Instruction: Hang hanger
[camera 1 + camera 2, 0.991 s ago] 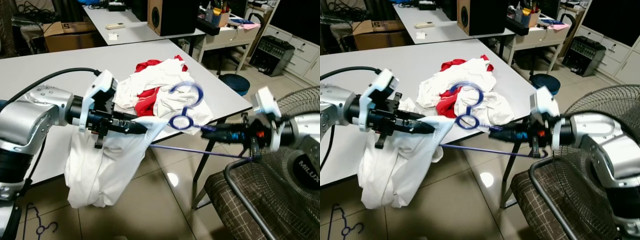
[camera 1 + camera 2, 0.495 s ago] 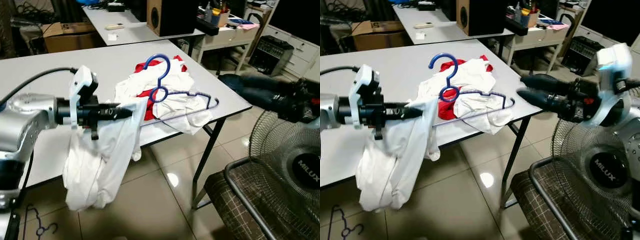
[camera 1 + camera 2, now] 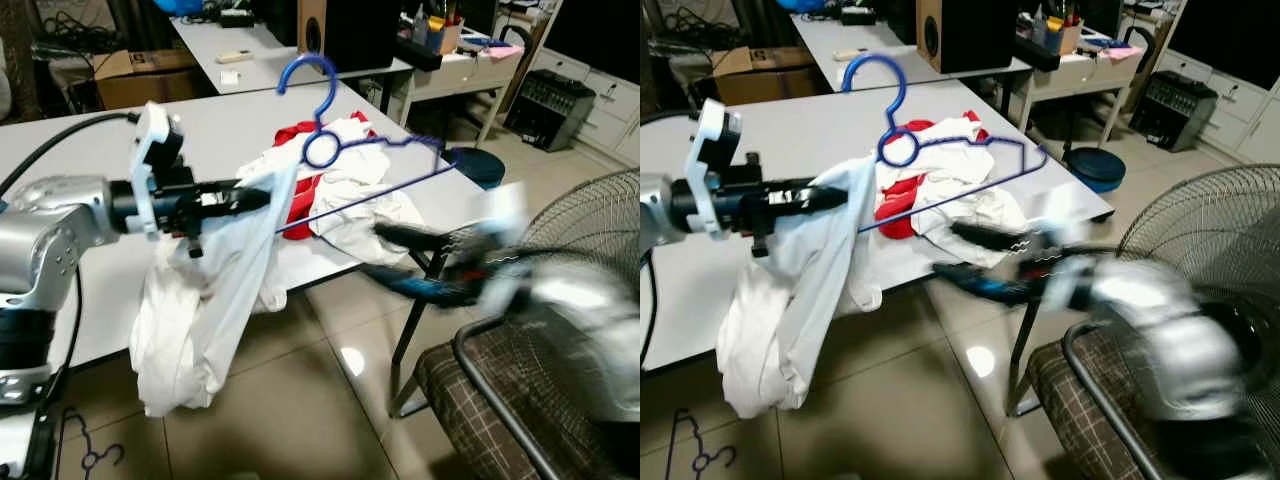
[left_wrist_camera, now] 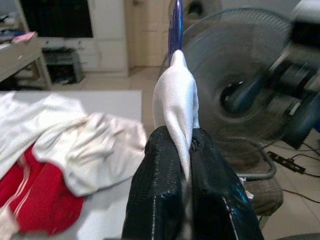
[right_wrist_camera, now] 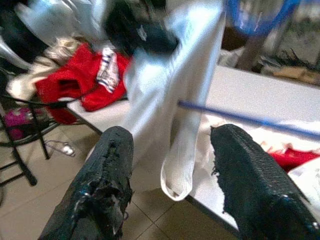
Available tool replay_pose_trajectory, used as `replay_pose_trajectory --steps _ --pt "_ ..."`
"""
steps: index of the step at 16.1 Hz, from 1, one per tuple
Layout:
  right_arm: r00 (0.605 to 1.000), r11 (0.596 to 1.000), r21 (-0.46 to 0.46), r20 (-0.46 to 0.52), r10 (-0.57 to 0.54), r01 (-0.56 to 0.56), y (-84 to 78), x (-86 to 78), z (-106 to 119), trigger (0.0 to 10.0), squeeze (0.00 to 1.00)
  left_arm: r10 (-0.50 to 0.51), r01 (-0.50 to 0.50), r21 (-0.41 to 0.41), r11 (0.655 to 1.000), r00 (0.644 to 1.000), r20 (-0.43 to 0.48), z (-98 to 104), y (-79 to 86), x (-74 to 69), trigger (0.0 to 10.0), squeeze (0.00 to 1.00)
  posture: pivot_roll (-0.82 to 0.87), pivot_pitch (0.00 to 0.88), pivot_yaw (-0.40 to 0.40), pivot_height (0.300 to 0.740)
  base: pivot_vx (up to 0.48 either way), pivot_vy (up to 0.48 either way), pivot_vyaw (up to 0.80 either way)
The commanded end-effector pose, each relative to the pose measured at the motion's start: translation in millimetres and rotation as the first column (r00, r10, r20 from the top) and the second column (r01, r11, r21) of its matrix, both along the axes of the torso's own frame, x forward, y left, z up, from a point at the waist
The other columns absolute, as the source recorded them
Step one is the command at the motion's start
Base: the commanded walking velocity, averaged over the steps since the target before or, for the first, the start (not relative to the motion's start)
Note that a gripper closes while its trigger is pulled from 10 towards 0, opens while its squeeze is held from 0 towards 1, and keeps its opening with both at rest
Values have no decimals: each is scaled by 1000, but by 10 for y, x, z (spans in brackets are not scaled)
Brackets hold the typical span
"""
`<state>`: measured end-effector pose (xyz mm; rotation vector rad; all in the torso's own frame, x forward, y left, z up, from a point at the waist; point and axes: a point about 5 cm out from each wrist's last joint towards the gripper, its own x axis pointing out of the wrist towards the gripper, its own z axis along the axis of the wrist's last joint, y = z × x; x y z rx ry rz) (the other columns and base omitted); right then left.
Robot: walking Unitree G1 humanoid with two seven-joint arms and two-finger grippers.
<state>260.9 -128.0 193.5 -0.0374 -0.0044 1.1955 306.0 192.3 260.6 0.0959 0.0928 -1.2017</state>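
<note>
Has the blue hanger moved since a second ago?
Yes. The blue hanger has risen: its hook, earlier low over the clothes pile at the table edge, now stands above the pile, with the white garment pinched by the left gripper.

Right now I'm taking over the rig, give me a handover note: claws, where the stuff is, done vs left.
Left claw: shut on the white garment, which hangs off the table edge.
Right claw: open, holding nothing, blurred in motion below the blue hanger.
Hanger is up in the air at the garment's top, one end in the cloth, hook upward.
Clothes pile lies on the table.
Done: garment lifted, hanger partly in.
Left: seat the hanger fully, then hang it.
</note>
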Motion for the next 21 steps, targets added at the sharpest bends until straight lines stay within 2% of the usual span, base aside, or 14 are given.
replay_pose_trajectory --steps 1,2,3,7,9,11,12,18,21 --pt "998 997 -25 10 -69 70 22 92 -77 10000 1000 -43 44 -22 999 997 59 169 -98 -28 0 0 24 0 6 740 0 0 0" --pt "997 997 -15 -4 -78 78 51 110 -112 10000 1000 -52 54 -28 998 997 64 187 -129 -31 0 0 26 0 5 740 0 0 0" --pt "996 997 -1 -32 -80 80 103 146 -174 10000 0 -77 80 -42 996 995 67 216 -192 -43 0 0 28 0 4 740 0 0 0" --pt "967 978 -80 -149 -205 195 159 338 -461 10000 0 -117 123 -72 990 990 85 324 -299 -78 0 0 32 0 -5 740 0 0 0" --pt "930 971 2 -290 -226 237 234 449 -583 10000 0 -144 154 -91 984 984 107 435 -354 -141 0 0 39 0 -16 740 0 0 0" --pt "920 969 29 -321 -225 247 267 490 -601 10000 0 -154 165 -93 982 981 115 465 -375 -168 0 0 43 0 -20 740 0 0 0" --pt "914 970 79 -361 -186 228 346 529 -598 10000 0 -165 176 -92 980 979 124 491 -409 -200 0 0 50 0 -27 740 0 0 0" --pt "903 978 95 -409 -132 186 575 642 -633 10000 0 -201 213 -100 972 973 117 499 -535 -270 0 0 68 0 -38 740 0 0 0" --pt "882 983 27 -447 -150 181 650 673 -746 10000 0 -219 232 -113 966 969 119 521 -593 -301 0 0 69 0 -41 740 0 0 0"
